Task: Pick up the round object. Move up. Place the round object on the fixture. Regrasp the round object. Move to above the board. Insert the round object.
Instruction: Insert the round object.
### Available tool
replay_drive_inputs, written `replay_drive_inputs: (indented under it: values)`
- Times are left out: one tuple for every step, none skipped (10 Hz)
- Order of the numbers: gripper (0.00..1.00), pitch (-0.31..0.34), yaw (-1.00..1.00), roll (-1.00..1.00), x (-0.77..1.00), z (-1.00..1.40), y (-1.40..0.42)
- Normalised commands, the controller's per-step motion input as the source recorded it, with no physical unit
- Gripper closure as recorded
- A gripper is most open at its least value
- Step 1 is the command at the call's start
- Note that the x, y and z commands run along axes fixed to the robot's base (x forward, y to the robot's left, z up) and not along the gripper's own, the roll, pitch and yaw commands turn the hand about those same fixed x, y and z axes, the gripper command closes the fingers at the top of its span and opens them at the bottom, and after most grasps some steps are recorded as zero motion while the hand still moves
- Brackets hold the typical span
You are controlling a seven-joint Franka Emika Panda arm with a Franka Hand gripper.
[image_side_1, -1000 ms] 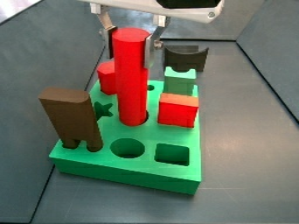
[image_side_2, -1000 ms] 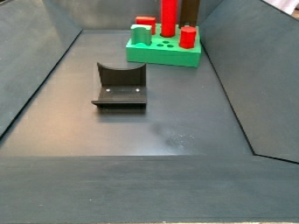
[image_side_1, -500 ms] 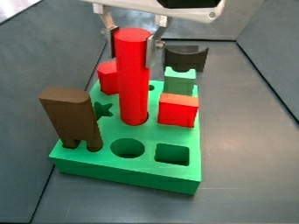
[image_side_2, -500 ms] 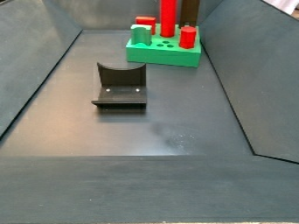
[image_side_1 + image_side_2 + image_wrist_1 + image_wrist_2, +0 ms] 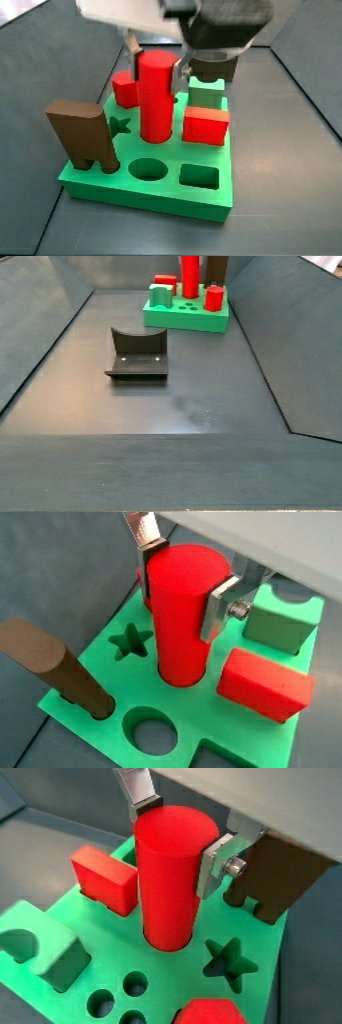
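The round object [image 5: 156,100] is a long red cylinder standing upright with its lower end in a hole of the green board [image 5: 147,190]. My gripper [image 5: 156,52] is over the board, shut on the cylinder near its top. In both wrist views the silver fingers press its two sides: gripper [image 5: 185,580], round object [image 5: 181,627], and gripper [image 5: 179,838], round object [image 5: 167,893]. The fixture [image 5: 136,354] stands on the floor apart from the board [image 5: 201,324]; in a side view the fixture [image 5: 211,70] shows just beyond the board.
On the board stand a brown slab [image 5: 80,135], a red cube [image 5: 205,125], a red hexagonal peg [image 5: 124,88] and a green arch block [image 5: 205,95]. A star hole [image 5: 130,642], a round hole [image 5: 144,168] and a square hole [image 5: 198,177] are unfilled. Grey walls enclose the floor.
The gripper has come down with the round object; the cylinder's top sits lower and its lower end is deeper in the board's hole.
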Motion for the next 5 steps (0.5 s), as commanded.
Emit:
replay_drive_inputs:
  values:
    - [1.0, -0.017, -0.15, 0.07, -0.05, -0.41, -0.07]
    - [1.0, -0.041, -0.16, 0.05, -0.04, -0.47, -0.07]
    - [1.0, -0.037, -0.15, 0.02, -0.02, -0.43, -0.05]
    - [1.0, -0.031, -0.15, 0.01, 0.0, -0.43, -0.03]
    - [1.0, -0.073, -0.11, -0.03, 0.0, -0.28, -0.02]
